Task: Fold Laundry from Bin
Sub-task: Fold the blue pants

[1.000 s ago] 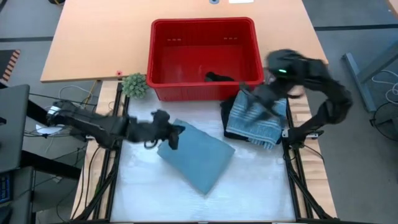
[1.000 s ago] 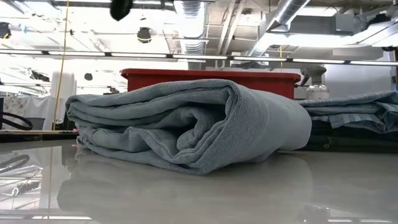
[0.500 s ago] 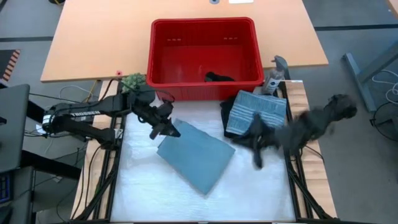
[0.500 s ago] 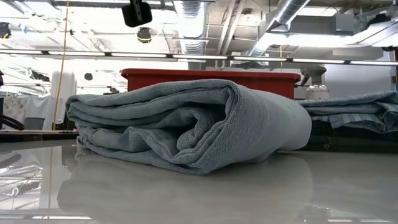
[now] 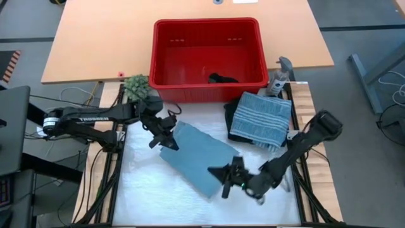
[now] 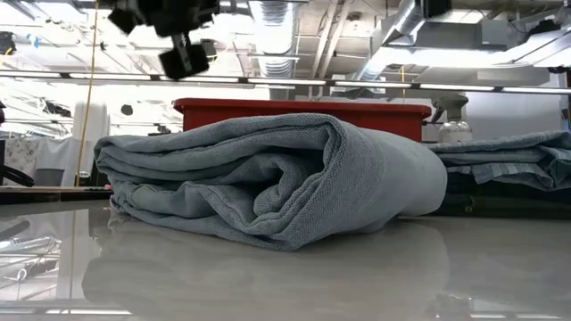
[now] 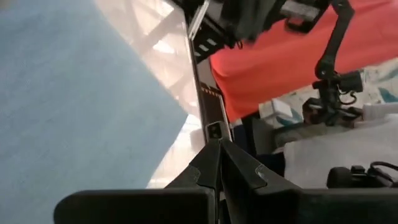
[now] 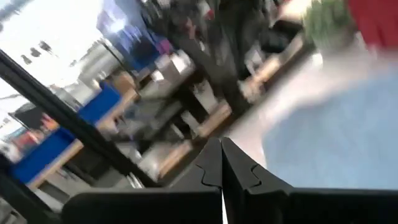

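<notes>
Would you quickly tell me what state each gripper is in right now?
Left gripper: shut, holding nothing, over the blue towel's edge.
Right gripper: shut, holding nothing, over that towel's lower right part.

overhead view, table-level view, two wrist views

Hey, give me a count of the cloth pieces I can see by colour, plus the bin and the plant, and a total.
Plain blue-grey folded cloth: 1
Blue striped folded cloth, on a dark layer: 1
Black garment in the bin: 1
Red bin: 1
Green plant: 1
Total: 5
</notes>
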You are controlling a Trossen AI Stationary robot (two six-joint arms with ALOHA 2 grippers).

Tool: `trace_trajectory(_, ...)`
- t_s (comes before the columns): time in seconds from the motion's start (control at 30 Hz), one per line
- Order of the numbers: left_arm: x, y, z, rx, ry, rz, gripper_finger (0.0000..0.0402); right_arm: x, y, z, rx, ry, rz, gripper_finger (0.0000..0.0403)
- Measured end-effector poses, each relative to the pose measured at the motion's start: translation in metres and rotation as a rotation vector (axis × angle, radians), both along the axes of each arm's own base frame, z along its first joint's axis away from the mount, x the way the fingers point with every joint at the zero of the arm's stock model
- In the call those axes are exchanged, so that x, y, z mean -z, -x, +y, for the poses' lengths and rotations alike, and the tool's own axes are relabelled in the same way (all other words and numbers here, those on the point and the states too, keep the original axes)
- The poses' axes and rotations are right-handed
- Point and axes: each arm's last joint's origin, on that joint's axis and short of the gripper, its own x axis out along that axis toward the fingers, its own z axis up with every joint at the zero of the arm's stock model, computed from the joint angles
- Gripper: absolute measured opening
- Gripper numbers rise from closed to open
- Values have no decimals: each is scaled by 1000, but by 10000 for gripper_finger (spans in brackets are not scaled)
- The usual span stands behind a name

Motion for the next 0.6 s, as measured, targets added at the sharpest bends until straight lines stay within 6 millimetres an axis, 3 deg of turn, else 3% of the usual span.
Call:
trace_trajectory(0.17,41,4,-2,-64,-66,-29,0,45,-9,15,99,-68,19,17)
trace_trajectory(0.33,63,7,1,-182,-167,-70,0,79,-6,20,295,-32,29,17)
trace_trajectory(0.6,76,-6,-15,-111,-290,-134,0,109,-10,-6,450,-42,77,16)
